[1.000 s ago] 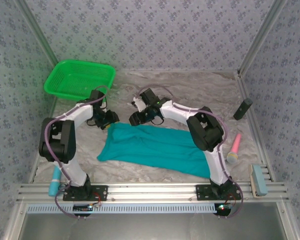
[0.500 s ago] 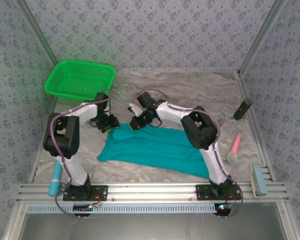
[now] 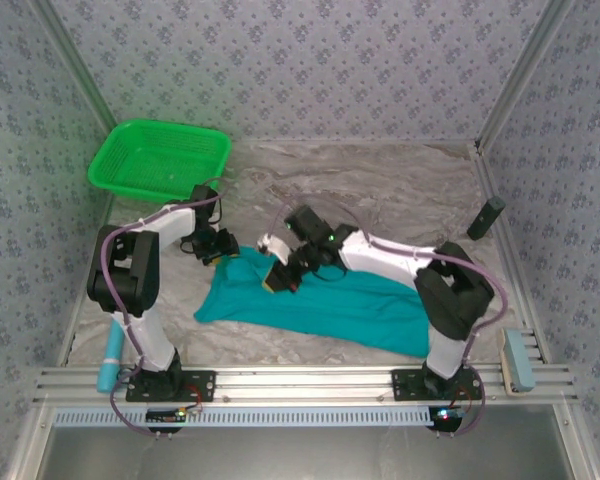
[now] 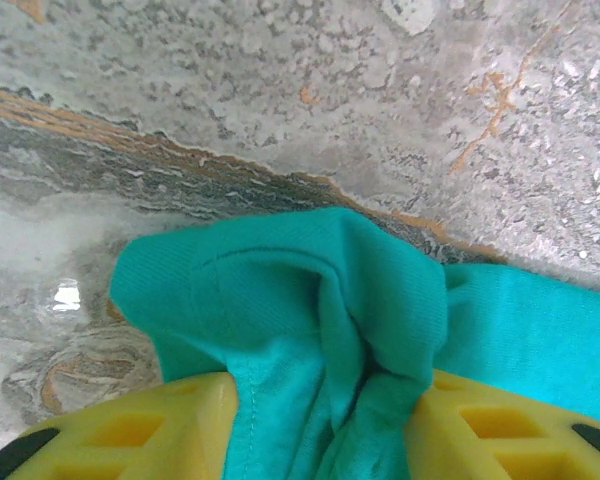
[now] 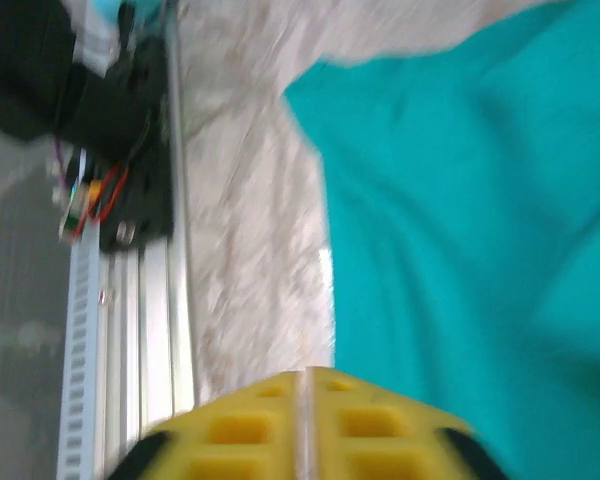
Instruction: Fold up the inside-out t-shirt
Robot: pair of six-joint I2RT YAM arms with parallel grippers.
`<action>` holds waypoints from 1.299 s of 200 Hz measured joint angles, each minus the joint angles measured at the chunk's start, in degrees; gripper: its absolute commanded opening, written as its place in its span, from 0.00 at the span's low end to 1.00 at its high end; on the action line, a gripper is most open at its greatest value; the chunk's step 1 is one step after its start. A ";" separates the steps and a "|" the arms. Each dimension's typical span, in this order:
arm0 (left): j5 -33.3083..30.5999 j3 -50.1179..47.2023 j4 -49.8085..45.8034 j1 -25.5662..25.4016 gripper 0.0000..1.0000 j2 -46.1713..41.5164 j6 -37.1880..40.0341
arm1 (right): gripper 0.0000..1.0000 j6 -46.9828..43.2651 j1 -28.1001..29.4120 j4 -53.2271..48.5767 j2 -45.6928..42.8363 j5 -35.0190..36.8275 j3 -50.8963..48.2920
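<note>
The teal inside-out t-shirt (image 3: 325,305) lies spread in a wide band across the middle of the table. My left gripper (image 3: 218,252) sits at its far left corner. In the left wrist view the gripper (image 4: 325,400) is half open around a bunched fold of the t-shirt (image 4: 280,290), which lies between the yellow fingers (image 4: 130,430). My right gripper (image 3: 276,280) hovers over the shirt's left part. In the blurred right wrist view it (image 5: 303,390) is shut, its yellow fingers together with nothing seen between them, above the t-shirt's edge (image 5: 460,230).
A bright green mesh basket (image 3: 160,160) stands at the far left. A black object (image 3: 485,217) leans at the right wall. A blue-and-white block (image 3: 517,360) lies at the front right, a light blue cylinder (image 3: 109,362) at the front left. The aluminium rail (image 3: 300,382) runs along the near edge.
My right arm has swung from the shirt's far edge toward the front, over the cloth, and its fingers have come together. My left gripper shifted slightly and is half open around the corner.
</note>
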 measured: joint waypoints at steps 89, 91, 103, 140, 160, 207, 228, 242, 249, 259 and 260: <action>0.87 -1.42 -2.99 -0.09 0.51 -4.61 1.73 | 0.58 -3.23 1.33 3.52 0.98 24.28 6.38; 0.96 -1.42 -3.02 -0.15 0.51 -4.59 1.75 | 0.58 -3.41 1.53 3.85 1.27 24.98 6.75; 1.73 -1.51 -3.10 -0.22 0.51 -4.55 1.90 | 0.58 -4.24 3.26 5.20 2.99 28.96 8.83; 2.23 -2.01 -3.45 -0.31 0.52 -4.55 2.14 | 0.52 -5.01 9.01 5.79 10.12 40.19 12.90; 2.38 -2.21 -3.74 -0.31 0.52 -4.55 2.34 | 0.38 -4.96 9.68 4.85 12.68 44.78 13.00; 2.62 -2.21 -3.96 -0.26 0.52 -4.55 2.58 | 0.02 -3.98 8.81 3.52 12.81 45.92 12.96; 2.64 -2.21 -4.09 -0.15 0.52 -4.57 3.02 | 0.01 -4.15 8.96 3.61 9.86 41.27 11.54; 2.69 -2.21 -4.13 0.11 0.52 -4.57 3.39 | 0.00 -4.37 9.31 3.58 6.60 37.62 10.10; 2.71 -2.21 -4.13 0.31 0.52 -4.57 3.56 | 0.00 -4.46 9.57 3.56 4.94 35.98 9.51; 2.82 -2.21 -4.20 0.63 0.52 -4.57 3.65 | 0.00 -4.81 9.99 3.32 3.04 33.62 9.07; 2.82 -2.21 -4.20 0.63 0.52 -4.57 3.65 | 0.00 -4.81 10.05 3.23 2.82 33.33 9.03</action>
